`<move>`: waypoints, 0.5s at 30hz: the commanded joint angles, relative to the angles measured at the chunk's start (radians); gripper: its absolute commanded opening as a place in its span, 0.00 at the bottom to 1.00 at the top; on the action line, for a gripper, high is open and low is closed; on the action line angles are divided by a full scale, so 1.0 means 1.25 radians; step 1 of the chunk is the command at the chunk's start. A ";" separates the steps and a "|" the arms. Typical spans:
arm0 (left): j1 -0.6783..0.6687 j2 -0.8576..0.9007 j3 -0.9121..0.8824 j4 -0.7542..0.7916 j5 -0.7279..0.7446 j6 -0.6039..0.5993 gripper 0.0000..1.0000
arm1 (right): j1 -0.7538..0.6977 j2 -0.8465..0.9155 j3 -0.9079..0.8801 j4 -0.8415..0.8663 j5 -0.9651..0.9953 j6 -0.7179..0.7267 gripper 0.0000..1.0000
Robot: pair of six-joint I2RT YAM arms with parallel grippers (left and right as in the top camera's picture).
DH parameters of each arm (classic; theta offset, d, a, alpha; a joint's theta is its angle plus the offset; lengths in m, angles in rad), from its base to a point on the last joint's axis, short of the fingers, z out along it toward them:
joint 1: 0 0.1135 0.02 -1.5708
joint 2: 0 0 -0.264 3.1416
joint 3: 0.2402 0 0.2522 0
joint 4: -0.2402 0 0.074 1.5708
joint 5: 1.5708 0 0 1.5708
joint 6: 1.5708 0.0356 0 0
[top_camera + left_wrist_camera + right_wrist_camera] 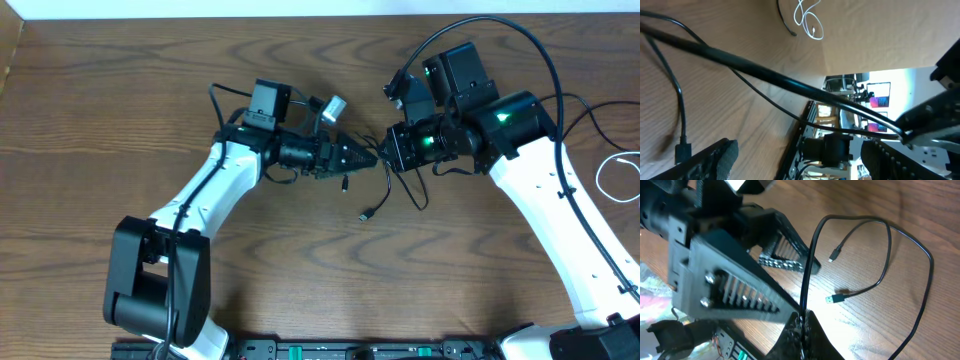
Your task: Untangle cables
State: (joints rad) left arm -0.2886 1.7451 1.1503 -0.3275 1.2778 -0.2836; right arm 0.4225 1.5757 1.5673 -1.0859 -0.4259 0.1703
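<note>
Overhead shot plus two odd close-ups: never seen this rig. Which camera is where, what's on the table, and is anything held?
Two white-and-black robot arms work at a brown wooden table. The overhead view looks straight down. The other two views come from a camera on each wrist, hence the odd angles. The left gripper and right gripper meet mid-table. The big ribbed black pieces in the right wrist view are the left gripper's fingers. On the wood lie thin black cable with small plug ends and, near the right edge, a looped white cable. The right gripper appears shut on the black cable. The left gripper looks open, with cable running past its fingers.
</note>
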 commanded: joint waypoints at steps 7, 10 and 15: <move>0.023 0.006 -0.002 0.114 0.019 -0.109 0.84 | 0.004 0.002 -0.005 -0.003 -0.027 -0.018 0.01; 0.023 0.006 -0.002 0.182 0.019 -0.186 0.83 | 0.004 0.002 -0.005 -0.005 -0.027 -0.018 0.01; 0.023 0.006 -0.002 0.263 -0.003 -0.318 0.84 | 0.004 0.002 -0.005 -0.005 -0.033 -0.018 0.01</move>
State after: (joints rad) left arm -0.2626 1.7451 1.1503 -0.0200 1.2793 -0.5385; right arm 0.4225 1.5757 1.5673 -1.0889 -0.4477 0.1669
